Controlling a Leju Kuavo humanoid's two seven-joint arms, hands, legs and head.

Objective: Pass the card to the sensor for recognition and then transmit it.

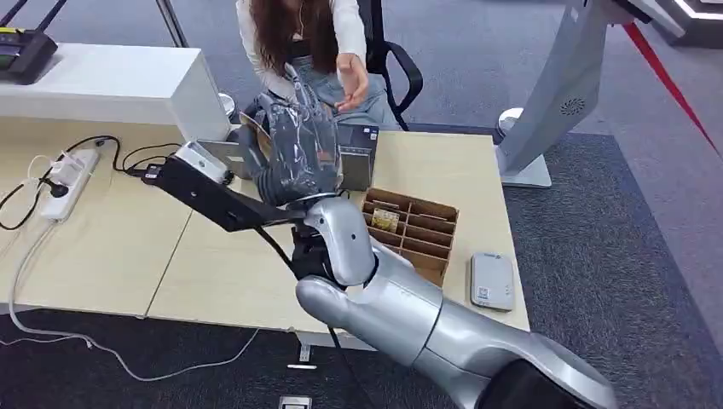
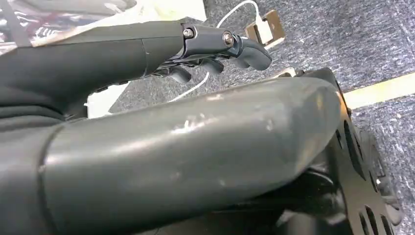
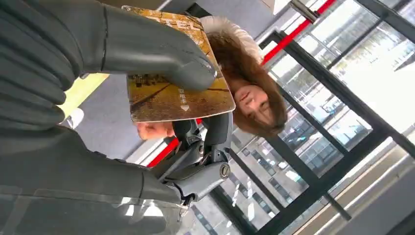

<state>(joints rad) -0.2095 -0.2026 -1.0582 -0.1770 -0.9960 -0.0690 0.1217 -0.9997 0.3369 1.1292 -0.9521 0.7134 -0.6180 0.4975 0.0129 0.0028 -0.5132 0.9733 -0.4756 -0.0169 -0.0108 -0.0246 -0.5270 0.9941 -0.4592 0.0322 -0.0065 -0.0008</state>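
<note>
Table (image 1: 102,256) of pale wood, spread across the lower left, dark carpet around it. White cabinet (image 1: 111,89) behind the far edge, black device (image 1: 21,53) on its top at the corner. Grey curved stand (image 1: 554,94) on the carpet just past the table's right end. Person (image 1: 303,43) seated on a black chair (image 1: 396,68) beyond the far edge, one hand (image 1: 351,81) held out toward the raised robot hand.

Right arm (image 1: 409,315), silver, reaching up across the table from the lower right. Right hand (image 1: 294,149), wrapped in clear plastic, lifted above the far edge and blocking part of the open laptop (image 1: 358,158) behind it. Card (image 3: 176,93), orange-brown with a printed picture, pinched between thick thumb (image 3: 147,49) and darker fingers (image 3: 215,132) of that hand, held up between hand and person, well above the tabletop. Edge of the card peeking out at the left of the hand in the head view.

Cardboard tray (image 1: 413,230) with dividers just right of the forearm, a yellowish item (image 1: 385,220) in one far-left compartment, too small to identify. White power strip (image 1: 68,175) with black cables at the left. Sensor (image 1: 492,281), a small grey-white pad, flat near the table's right edge, well apart from the card.

Left hand (image 2: 210,46) hanging over the carpet, grasping nothing, fingers loosely bent and apart.
</note>
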